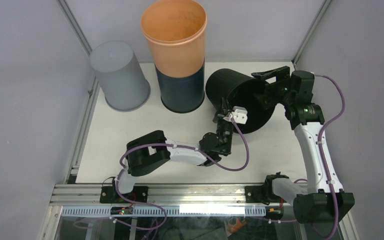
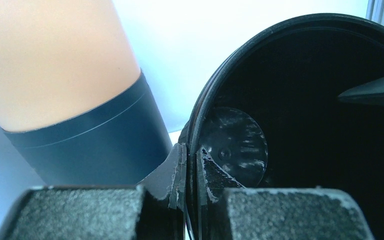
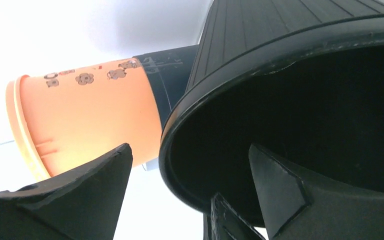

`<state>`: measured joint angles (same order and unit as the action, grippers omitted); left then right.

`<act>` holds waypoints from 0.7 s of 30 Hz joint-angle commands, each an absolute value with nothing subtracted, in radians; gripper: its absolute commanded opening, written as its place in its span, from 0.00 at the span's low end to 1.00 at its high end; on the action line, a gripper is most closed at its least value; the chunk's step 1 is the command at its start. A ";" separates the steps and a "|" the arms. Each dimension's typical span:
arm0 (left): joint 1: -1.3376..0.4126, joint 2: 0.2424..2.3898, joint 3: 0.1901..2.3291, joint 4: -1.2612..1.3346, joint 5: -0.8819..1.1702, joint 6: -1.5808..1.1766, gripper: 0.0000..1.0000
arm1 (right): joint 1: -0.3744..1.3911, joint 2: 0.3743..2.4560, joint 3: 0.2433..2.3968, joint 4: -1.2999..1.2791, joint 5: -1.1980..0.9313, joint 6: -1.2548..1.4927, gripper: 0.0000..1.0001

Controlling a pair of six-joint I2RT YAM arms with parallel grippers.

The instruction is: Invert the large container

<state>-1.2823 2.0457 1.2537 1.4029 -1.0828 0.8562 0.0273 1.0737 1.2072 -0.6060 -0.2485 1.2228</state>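
The black ribbed container (image 1: 228, 89) is tipped on its side at the back right of the table, its mouth facing front right. My left gripper (image 1: 224, 115) is shut on its lower rim; in the left wrist view (image 2: 192, 167) one pad is outside the rim and one inside, with the container's inside (image 2: 300, 100) in front. My right gripper (image 1: 269, 85) is open and straddles the rim on the right. In the right wrist view (image 3: 190, 150) the rim (image 3: 172, 145) runs between the spread fingers without being clamped.
An orange container (image 1: 175, 35) stands stacked on a dark blue one (image 1: 181, 90) just left of the black container. A grey container (image 1: 119, 75) stands upside down at the back left. Enclosure walls close off the back and both sides. White table (image 1: 130, 140).
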 commanded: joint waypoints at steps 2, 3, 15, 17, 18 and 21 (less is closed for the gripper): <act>-1.319 2.054 1.262 1.537 -1.095 0.867 0.00 | 0.044 1.054 1.141 -0.362 -0.238 1.342 0.88; -1.324 2.057 1.261 1.544 -1.093 0.875 0.00 | 0.045 1.061 1.152 -0.379 -0.226 1.337 0.86; -1.362 2.088 1.284 1.582 -1.118 0.911 0.00 | 0.088 1.092 1.071 -0.305 -0.240 1.482 0.40; -1.363 2.094 1.293 1.602 -1.116 0.931 0.00 | 0.089 1.088 1.056 -0.300 -0.234 1.491 0.16; -1.364 2.096 1.298 1.606 -1.115 0.941 0.00 | 0.089 1.086 1.051 -0.304 -0.229 1.492 0.01; -1.365 2.099 1.320 1.607 -1.122 0.970 0.06 | 0.088 1.070 1.043 -0.310 -0.190 1.484 0.00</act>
<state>-1.3434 2.0975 1.2583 1.4502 -1.1282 0.9443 0.0841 1.0969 1.0428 -0.3878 -0.2420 1.4971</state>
